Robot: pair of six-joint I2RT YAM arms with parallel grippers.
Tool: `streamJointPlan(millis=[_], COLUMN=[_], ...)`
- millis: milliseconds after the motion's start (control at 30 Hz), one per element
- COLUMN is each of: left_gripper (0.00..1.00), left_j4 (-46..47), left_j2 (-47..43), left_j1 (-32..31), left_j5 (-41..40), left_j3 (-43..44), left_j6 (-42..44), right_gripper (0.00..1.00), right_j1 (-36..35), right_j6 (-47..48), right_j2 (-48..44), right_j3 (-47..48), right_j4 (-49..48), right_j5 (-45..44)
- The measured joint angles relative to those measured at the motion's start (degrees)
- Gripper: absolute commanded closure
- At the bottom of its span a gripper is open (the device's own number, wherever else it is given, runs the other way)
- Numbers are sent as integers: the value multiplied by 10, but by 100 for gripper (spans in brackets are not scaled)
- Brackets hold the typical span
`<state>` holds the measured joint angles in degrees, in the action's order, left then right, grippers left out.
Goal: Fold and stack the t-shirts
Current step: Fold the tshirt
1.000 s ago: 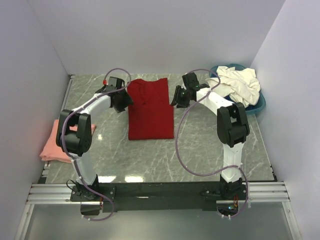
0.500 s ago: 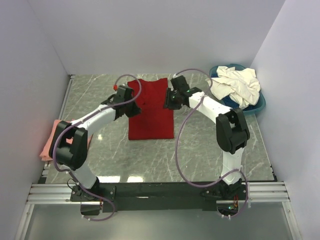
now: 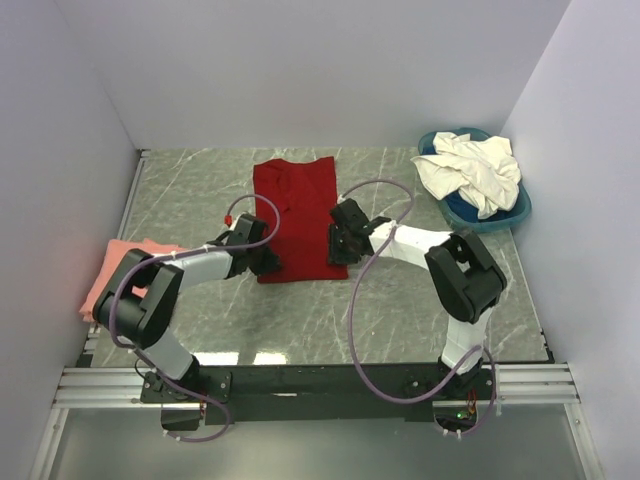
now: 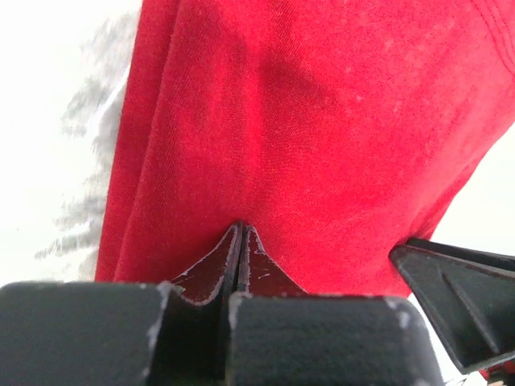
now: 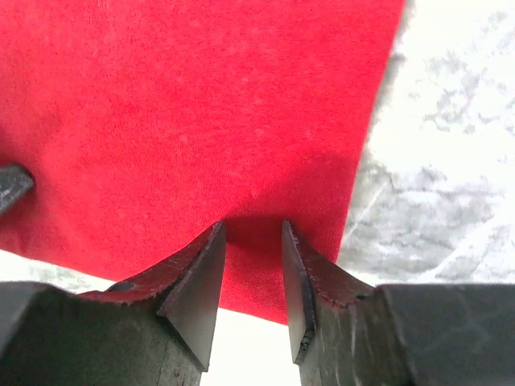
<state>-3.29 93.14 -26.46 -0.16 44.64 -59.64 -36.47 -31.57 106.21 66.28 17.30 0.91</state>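
Note:
The deep red t-shirt (image 3: 300, 215) lies flat as a long folded strip in the middle of the table. My left gripper (image 3: 268, 262) is at its near left corner, shut, its tips (image 4: 241, 227) pinching the red cloth (image 4: 306, 121) where a crease runs up to them. My right gripper (image 3: 338, 250) is at the near right corner, open, with the red hem (image 5: 241, 121) between its fingers (image 5: 197, 269). A salmon-pink t-shirt (image 3: 112, 280) lies folded at the left table edge. Cream-white t-shirts (image 3: 472, 168) are heaped at the back right.
The cream shirts sit in a round blue basin (image 3: 512, 212) against the right wall. White walls close in the table on the left, back and right. The other gripper's black finger (image 4: 459, 293) shows at the lower right of the left wrist view.
Both arms have come from the far end of the red shirt to its near hem. The left gripper has shut there; the right one stays open.

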Motion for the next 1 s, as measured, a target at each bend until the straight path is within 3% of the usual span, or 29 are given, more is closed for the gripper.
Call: streamJointPlan(millis=[667,1000], left_gripper=[99,98], left_j4=[53,17], left_j2=[-95,-201], left_j1=[-95,-139], left_j5=[-34,-38], left_j3=[-117,-194], left_j6=[-48,-77], right_gripper=[59,59], right_j1=[-73,-85], right_j6=[-54,-82], right_j2=[-144,-260], right_j3=[-190,-303], right_j4=[-67,-71], right_j5=[-19,-16])
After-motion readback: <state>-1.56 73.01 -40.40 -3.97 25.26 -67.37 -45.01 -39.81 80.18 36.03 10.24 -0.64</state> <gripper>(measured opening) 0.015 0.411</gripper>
